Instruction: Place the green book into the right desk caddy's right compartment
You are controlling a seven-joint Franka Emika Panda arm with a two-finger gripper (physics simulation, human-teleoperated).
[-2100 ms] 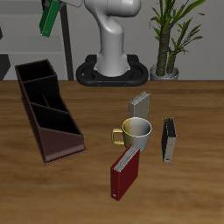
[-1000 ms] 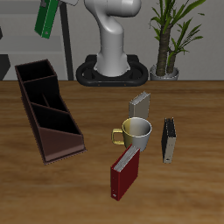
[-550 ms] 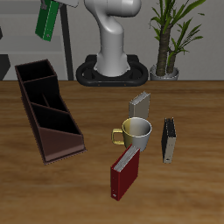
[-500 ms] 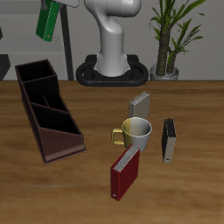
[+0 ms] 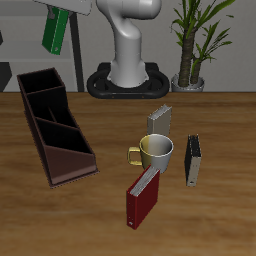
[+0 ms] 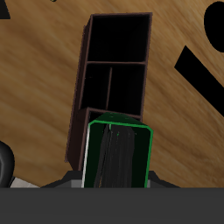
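The green book [image 5: 55, 30] hangs high in the air above the table's back corner, tilted a little, with my gripper [image 5: 62, 7] shut on its upper end. Below it and nearer the front stands the right desk caddy [image 5: 54, 124], a long dark maroon box with inner dividers. In the wrist view the green book [image 6: 118, 154] fills the space between my fingers, white page edges on one side. Beyond it I look down into the caddy [image 6: 115, 80] and its open compartments, all of them dark inside.
A yellowish mug [image 5: 155, 151] stands mid-table with a grey book [image 5: 160, 121] upright behind it. A dark red book [image 5: 142, 197] stands in front of the mug and a black book [image 5: 193, 160] beside it. The robot base [image 5: 128, 78] and a potted plant [image 5: 193, 45] are at the back.
The green book, still in my gripper, has come down slightly and shifted a little above the caddy's far end. Nothing on the table has moved.
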